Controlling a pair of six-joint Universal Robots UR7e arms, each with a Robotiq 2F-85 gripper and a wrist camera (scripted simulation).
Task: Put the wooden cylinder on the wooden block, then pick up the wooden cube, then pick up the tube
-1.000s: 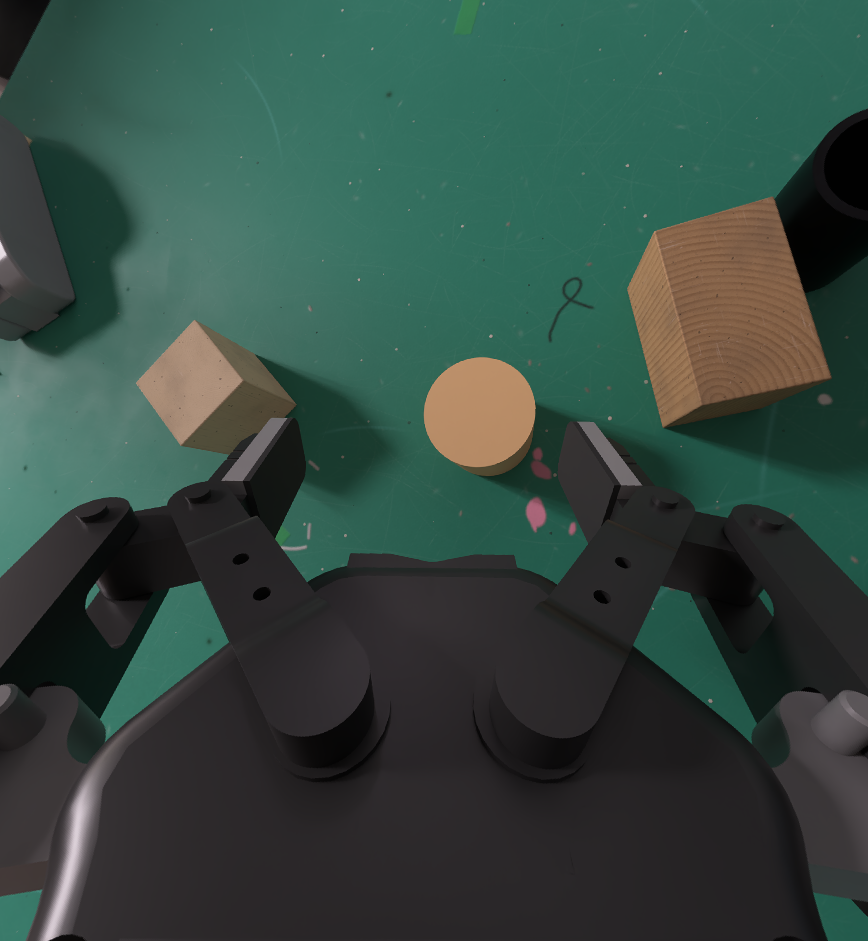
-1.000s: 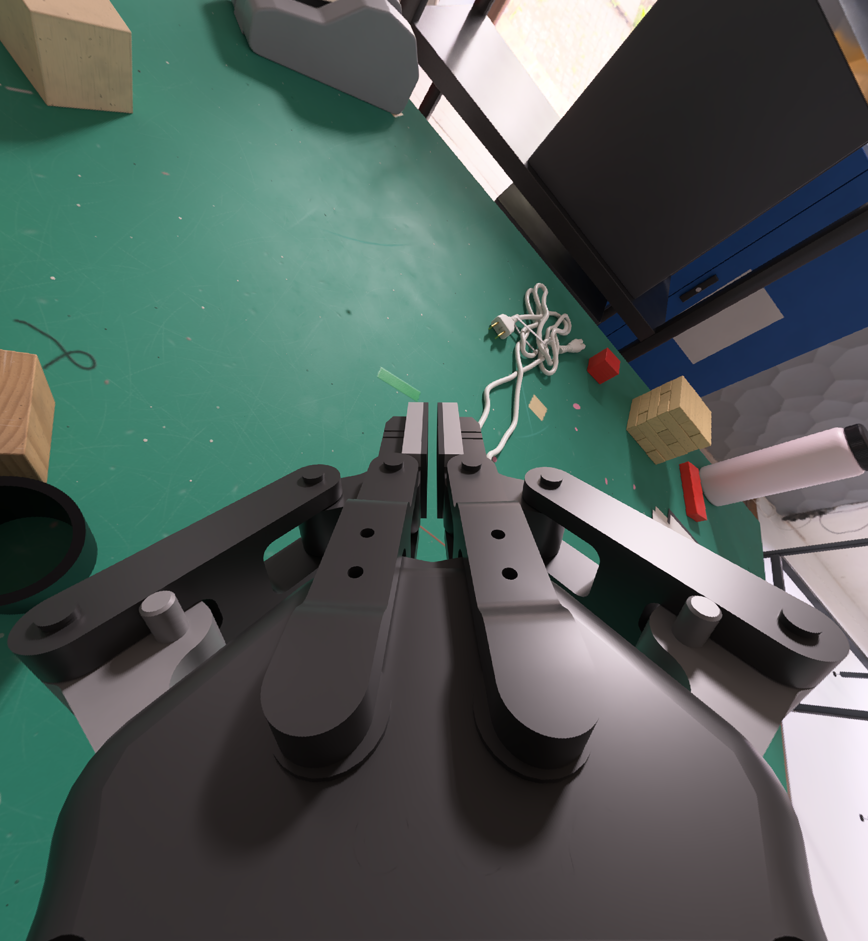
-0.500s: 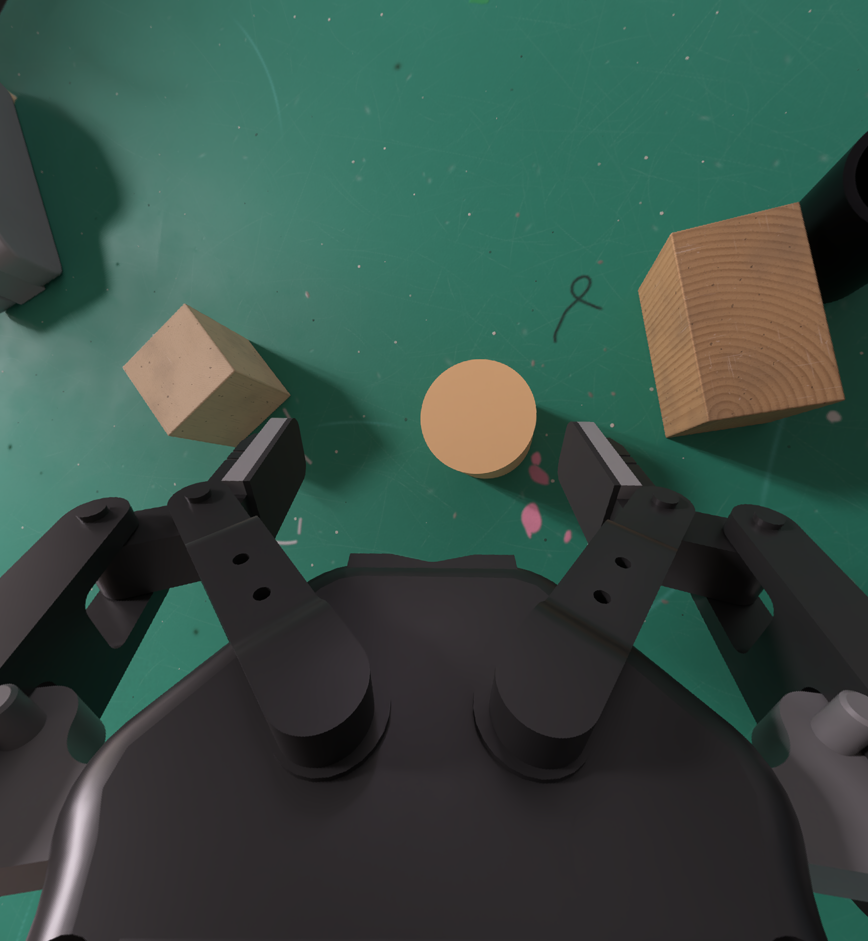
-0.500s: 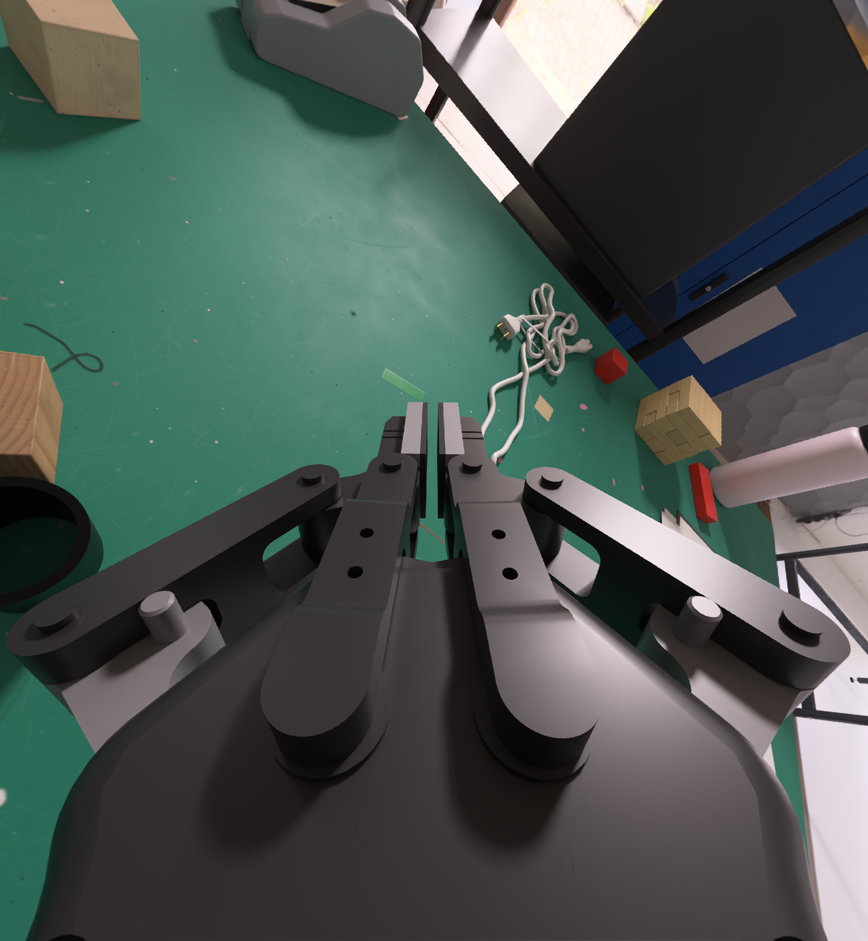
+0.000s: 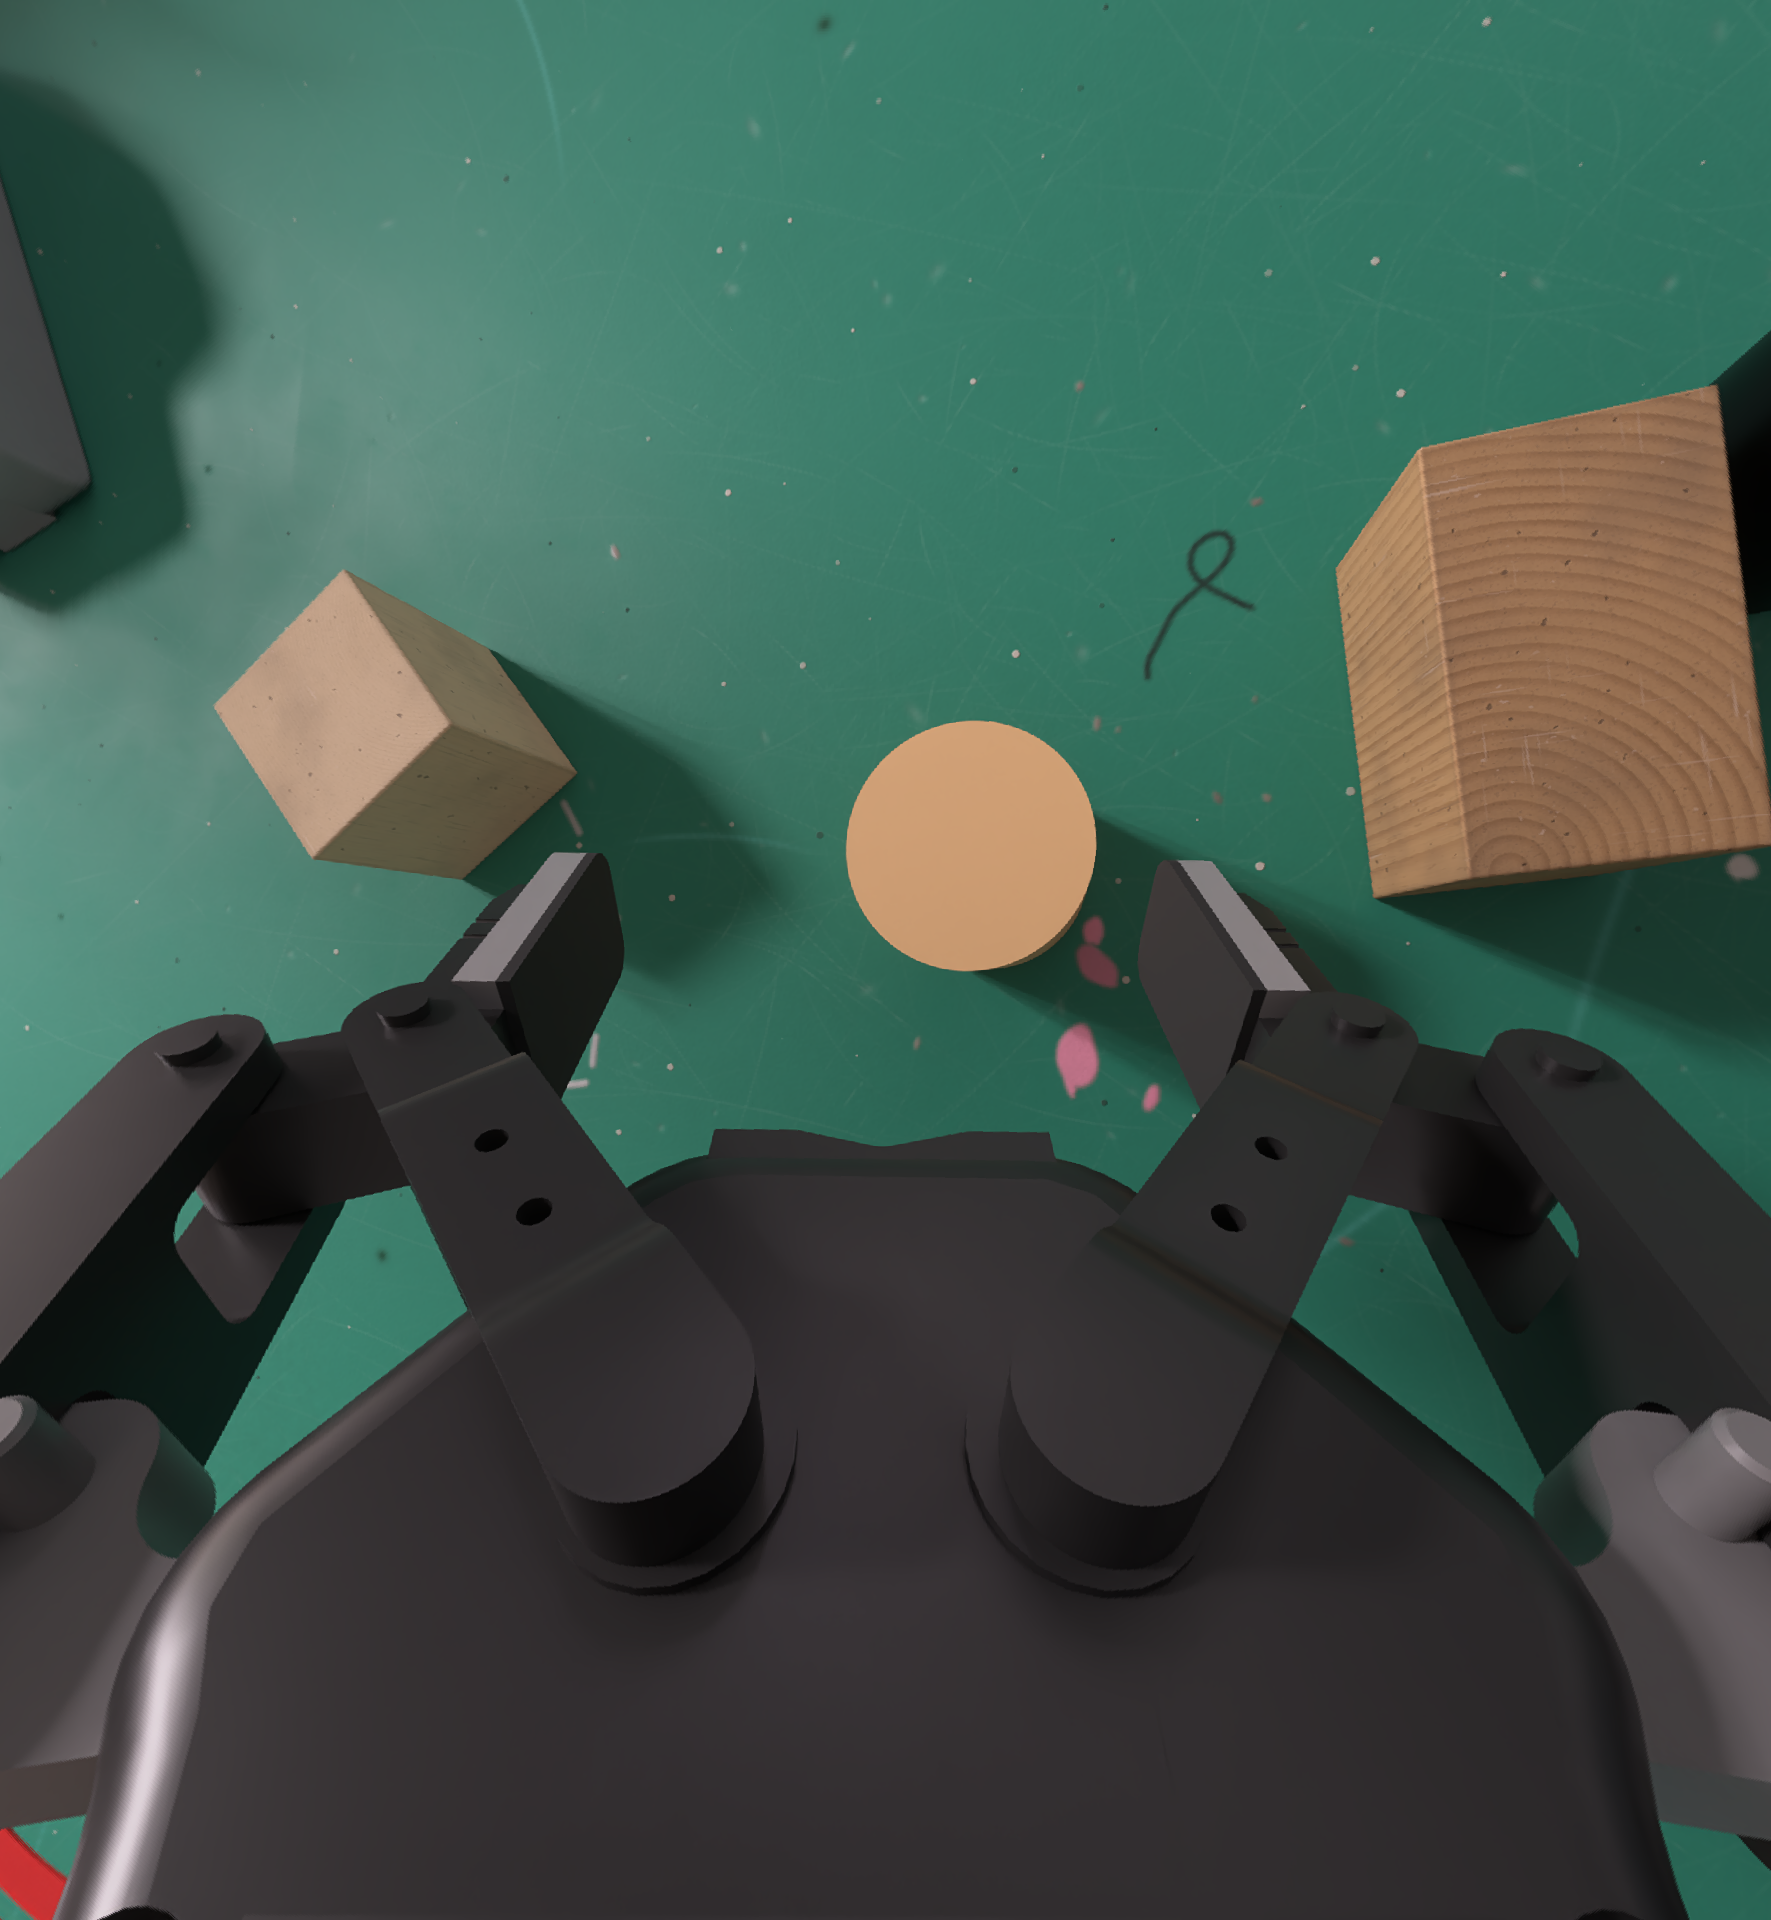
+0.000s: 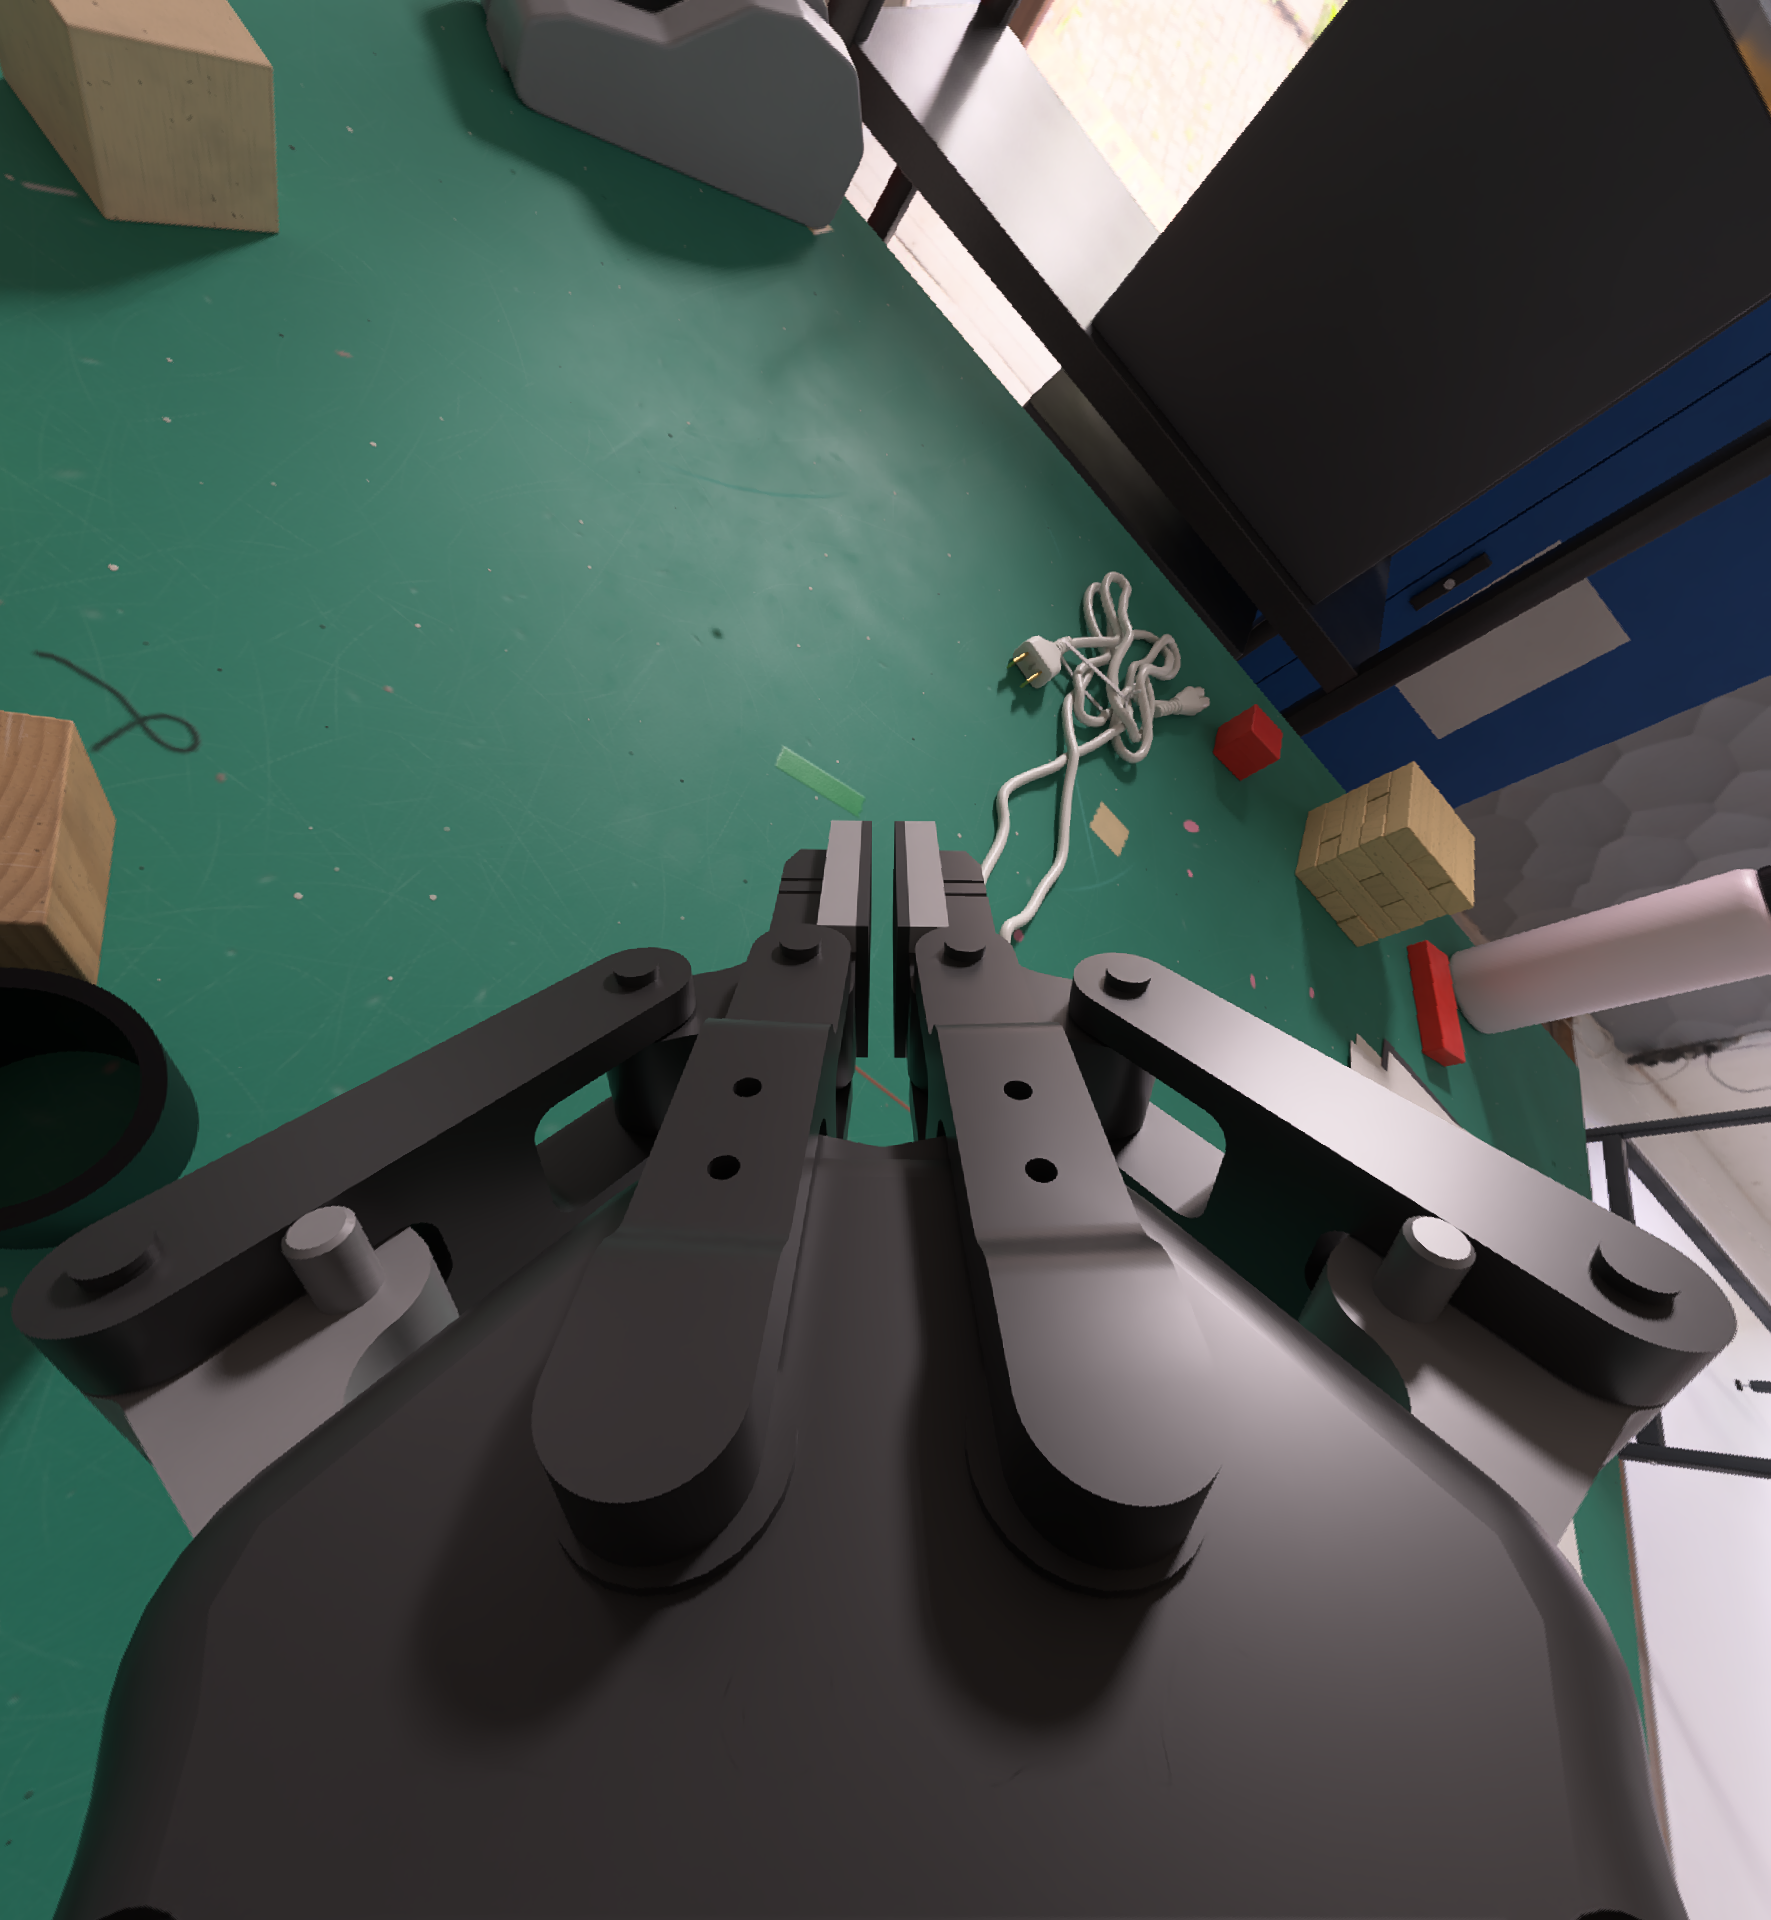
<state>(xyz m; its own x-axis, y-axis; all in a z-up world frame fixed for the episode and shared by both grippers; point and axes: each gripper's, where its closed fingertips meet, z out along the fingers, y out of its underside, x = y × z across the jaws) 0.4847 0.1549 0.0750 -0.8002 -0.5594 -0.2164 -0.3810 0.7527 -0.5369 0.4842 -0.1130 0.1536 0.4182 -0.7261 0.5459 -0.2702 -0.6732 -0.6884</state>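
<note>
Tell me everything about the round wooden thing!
The cylinder is plain, smooth, light tan wood with no visible grain. It stands upright on the green mat, so the left wrist view shows mostly its flat round top. It sits between the cube and the block, touching neither. The open left gripper hovers over it without touching. Pink specks lie beside it.

In your left wrist view, the wooden cylinder (image 5: 970,844) stands mid-frame, the wooden cube (image 5: 393,727) to its left, the wooden block (image 5: 1556,639) at right. In your right wrist view, the tube (image 6: 29,1107) sits at left edge, below the block.
</note>
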